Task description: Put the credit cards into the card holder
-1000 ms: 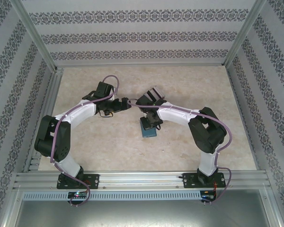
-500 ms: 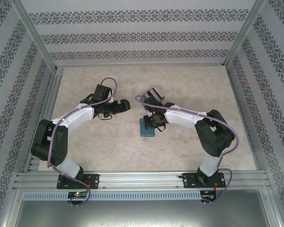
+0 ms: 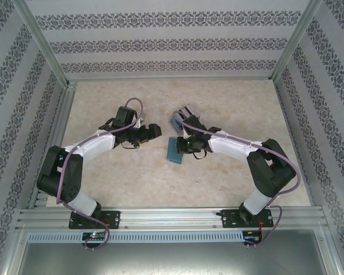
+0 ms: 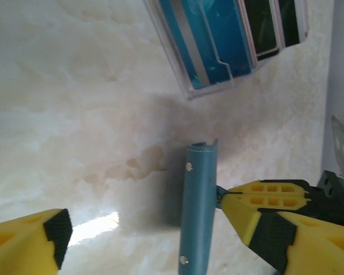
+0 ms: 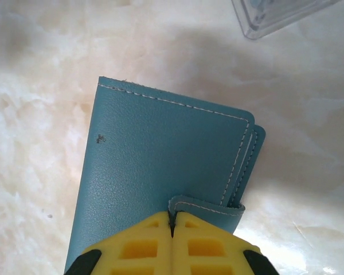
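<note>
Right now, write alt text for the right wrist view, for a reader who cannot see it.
The right gripper, yellow fingers shut together, pinches the closure tab of a teal stitched card holder held closed above a pale marbled table. A corner of a clear plastic box shows at the top right.

The card holder [image 5: 160, 166] is grained, stitched leather, the case [image 4: 186, 86] clear glossy plastic, the table [image 4: 74, 114] polished stone-look.

This is looking like a robotics lab test cell: 2 robot arms [image 3: 97, 140] are sitting bolted to an aluminium rail [image 3: 172, 216]. Patterned wallpaper panels [image 3: 172, 43] are enclosing a marble-look tabletop [image 3: 235, 100], with metal framing [image 3: 41, 43] running up the corners.
</note>
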Controlling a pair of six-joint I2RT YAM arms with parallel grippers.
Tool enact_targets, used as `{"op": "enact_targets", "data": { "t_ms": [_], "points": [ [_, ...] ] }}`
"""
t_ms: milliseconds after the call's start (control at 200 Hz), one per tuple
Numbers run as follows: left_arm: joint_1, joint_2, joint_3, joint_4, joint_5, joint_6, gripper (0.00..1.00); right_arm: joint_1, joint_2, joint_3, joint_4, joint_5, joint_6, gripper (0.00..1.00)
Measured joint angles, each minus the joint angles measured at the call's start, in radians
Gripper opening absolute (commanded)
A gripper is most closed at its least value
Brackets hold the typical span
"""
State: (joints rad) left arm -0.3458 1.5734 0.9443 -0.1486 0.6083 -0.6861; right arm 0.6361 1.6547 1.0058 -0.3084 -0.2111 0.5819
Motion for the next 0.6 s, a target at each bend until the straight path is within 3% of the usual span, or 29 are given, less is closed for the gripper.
{"op": "enact_targets", "data": {
  "t_ms": [140, 285, 500, 600],
  "points": [
    [-0.033, 0.000, 0.000, 0.039, 0.039, -0.023, 0.83, -0.006, -0.026, 0.000, 0.016, -0.017, 0.014, 0.01],
    [-0.068, 0.010, 0.000, 0.075, 0.063, -0.041, 0.69, -0.006, -0.044, 0.000, 0.032, -0.028, 0.030, 0.02],
    [-0.079, 0.051, 0.000, 0.113, 0.081, -0.075, 0.67, -0.019, -0.121, 0.000, 0.040, -0.039, 0.049, 0.02],
    [-0.080, 0.051, 0.000, 0.130, 0.090, -0.084, 0.62, -0.019, -0.136, 0.000, 0.050, -0.041, 0.056, 0.02]
  ]
}}
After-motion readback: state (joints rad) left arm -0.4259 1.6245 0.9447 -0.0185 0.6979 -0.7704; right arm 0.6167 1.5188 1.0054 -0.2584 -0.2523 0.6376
